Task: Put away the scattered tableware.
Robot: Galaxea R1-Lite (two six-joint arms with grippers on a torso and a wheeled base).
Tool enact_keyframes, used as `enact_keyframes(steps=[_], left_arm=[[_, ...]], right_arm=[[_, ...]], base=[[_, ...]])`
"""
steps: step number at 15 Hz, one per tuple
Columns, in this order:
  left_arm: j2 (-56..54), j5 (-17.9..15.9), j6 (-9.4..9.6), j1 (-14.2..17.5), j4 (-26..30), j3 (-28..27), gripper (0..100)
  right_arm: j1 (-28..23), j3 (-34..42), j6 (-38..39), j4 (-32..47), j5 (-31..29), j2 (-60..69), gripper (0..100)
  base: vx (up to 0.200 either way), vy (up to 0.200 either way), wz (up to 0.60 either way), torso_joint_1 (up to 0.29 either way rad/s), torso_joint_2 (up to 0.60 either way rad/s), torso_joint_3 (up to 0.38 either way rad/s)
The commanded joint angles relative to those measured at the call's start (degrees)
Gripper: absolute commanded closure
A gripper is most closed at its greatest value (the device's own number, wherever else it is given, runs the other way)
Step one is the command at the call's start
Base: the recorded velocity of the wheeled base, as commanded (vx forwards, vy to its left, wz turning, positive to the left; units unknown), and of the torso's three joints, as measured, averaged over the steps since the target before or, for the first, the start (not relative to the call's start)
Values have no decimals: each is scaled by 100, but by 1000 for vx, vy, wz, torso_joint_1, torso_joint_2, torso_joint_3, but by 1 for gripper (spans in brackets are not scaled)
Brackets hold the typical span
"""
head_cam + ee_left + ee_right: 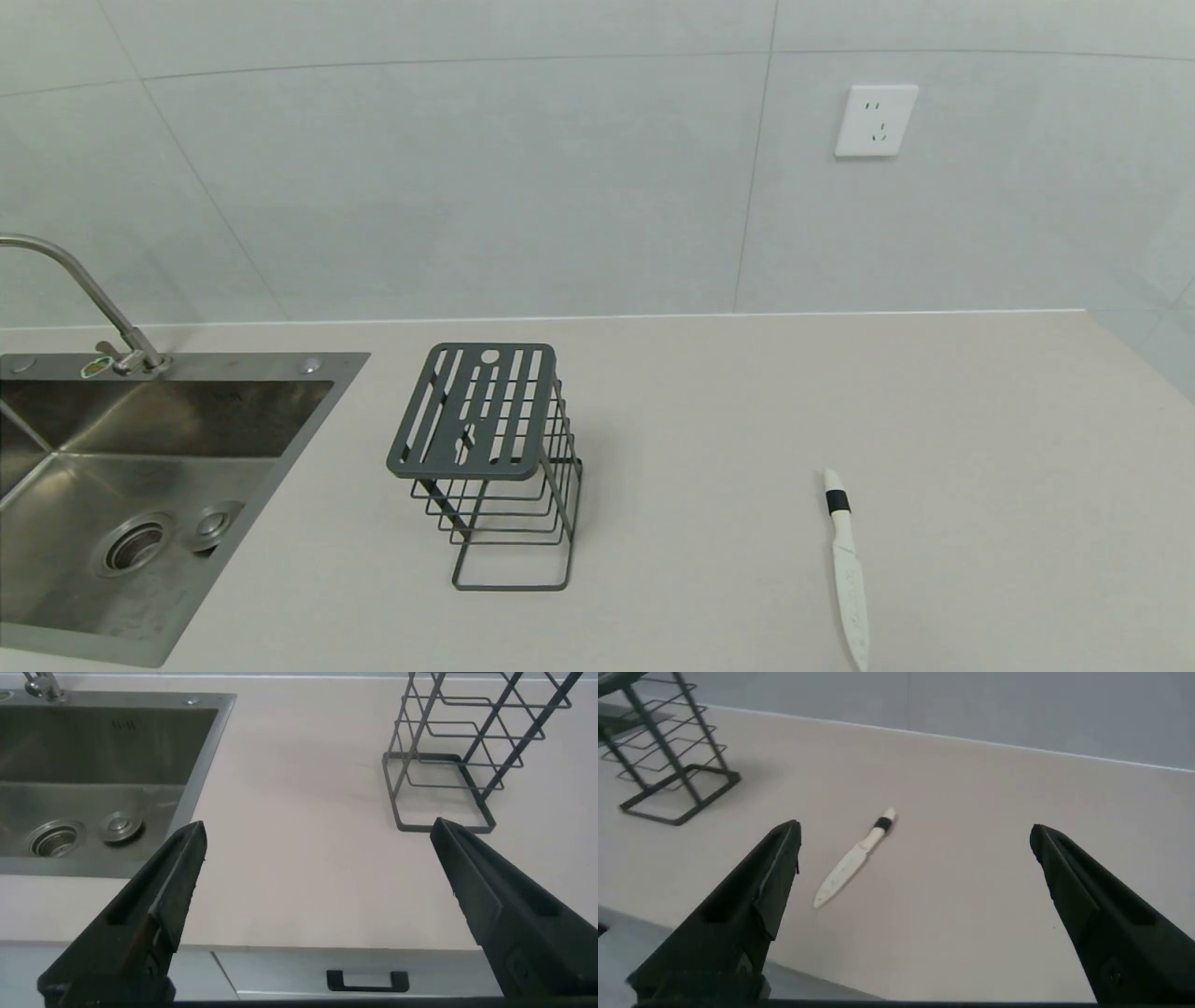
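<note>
One slim white knife (848, 569) with a black band near its handle end lay flat at the lower right of the head view, on the smooth pale countertop (728, 420). At the centre stood a dark wire rack (485, 448) with a flat slotted top, well apart from the knife. A brushed steel sink (187, 366) sat at the lower left under its curved tap (98, 294). A white socket (876, 119) was set in the tiled wall at the upper right.

In the left wrist view my left gripper (318, 835) hung spread wide and empty. Its black wedge-shaped fingers (149, 915) were over bare counter between sink and rack, with a dark drawer handle (366, 978) under the counter edge.

In the right wrist view my right gripper (915, 833) was equally spread and held nothing, and the knife lay beyond it.
</note>
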State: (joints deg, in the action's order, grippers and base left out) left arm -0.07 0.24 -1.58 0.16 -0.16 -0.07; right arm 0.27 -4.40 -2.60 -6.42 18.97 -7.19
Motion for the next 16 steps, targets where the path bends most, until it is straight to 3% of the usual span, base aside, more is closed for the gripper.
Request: enact_keyframes(steps=[1,8,12,16], left_arm=[[7,2,-9,2,-2,-1,0],[7,-7,18,2,7,-1,0],[7,-7,18,2,7,-1,0],[7,-16,18,2,7,-1,0]], right_arm=[[70,-641,-4,62,344,-1452,0],[210,-1203,-22,45,582,-3157,0],[791,-1458,-109,36,547,-4150,0],[1239,-1370,-962,18,423,-5134,0]], base=[[0,0,0,0,0,0],[0,0,0,0,0,0],[0,0,0,0,0,0],[0,0,0,0,0,0]])
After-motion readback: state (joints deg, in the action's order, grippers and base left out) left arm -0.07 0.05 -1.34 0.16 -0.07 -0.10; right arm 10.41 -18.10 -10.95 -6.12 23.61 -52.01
